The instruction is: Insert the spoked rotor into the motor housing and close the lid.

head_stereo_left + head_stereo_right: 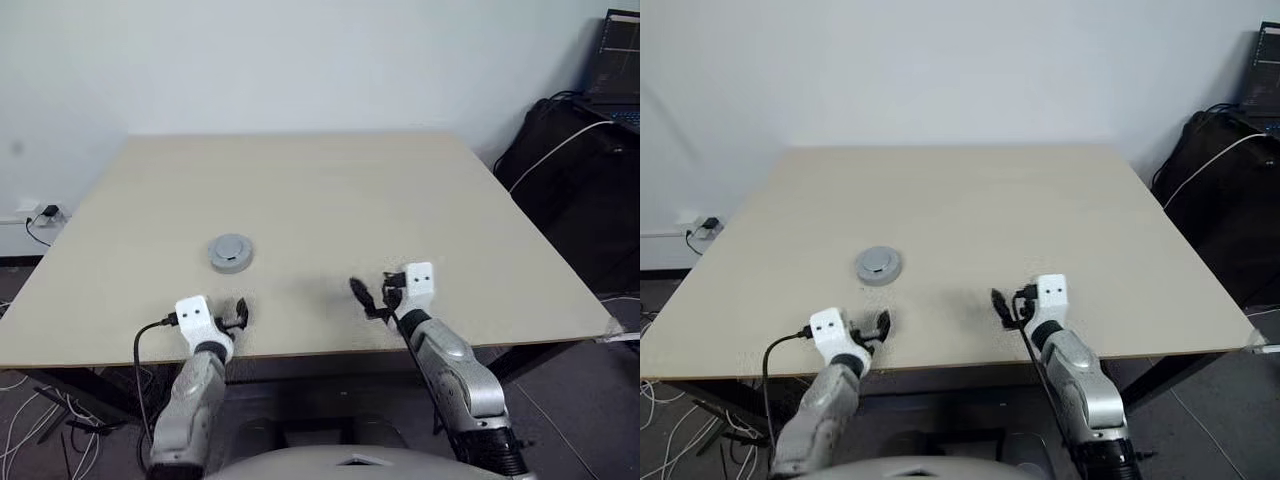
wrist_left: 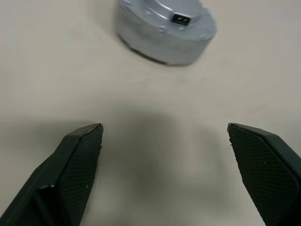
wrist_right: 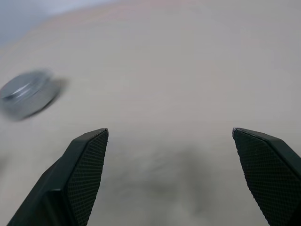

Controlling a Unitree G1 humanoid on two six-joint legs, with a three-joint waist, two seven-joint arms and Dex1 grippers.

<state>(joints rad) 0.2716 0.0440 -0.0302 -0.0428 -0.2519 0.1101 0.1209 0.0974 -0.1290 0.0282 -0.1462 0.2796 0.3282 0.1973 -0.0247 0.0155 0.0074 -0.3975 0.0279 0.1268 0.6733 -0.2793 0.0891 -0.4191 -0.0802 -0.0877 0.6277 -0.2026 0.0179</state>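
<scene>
The lid (image 1: 231, 252) lies plain grey face up, raised middle showing, on the left half of the table (image 1: 330, 190). It tops a thick round grey body (image 2: 164, 40) with a small black label on it. The motor housing's inside and the spoked rotor are hidden. My left gripper (image 1: 240, 316) stands open near the front edge, a short way in front of the lid, nothing between its fingers (image 2: 77, 160). My right gripper (image 1: 375, 294) is open too, further right along the front edge, with the lid (image 3: 26, 96) off to its left.
The pale wooden table ends close behind both grippers at its front edge (image 1: 300, 355). A black bag (image 1: 580, 170) with a white cable and a laptop (image 1: 620, 50) sit beyond the right edge. A wall socket with cables (image 1: 45, 213) is at the left.
</scene>
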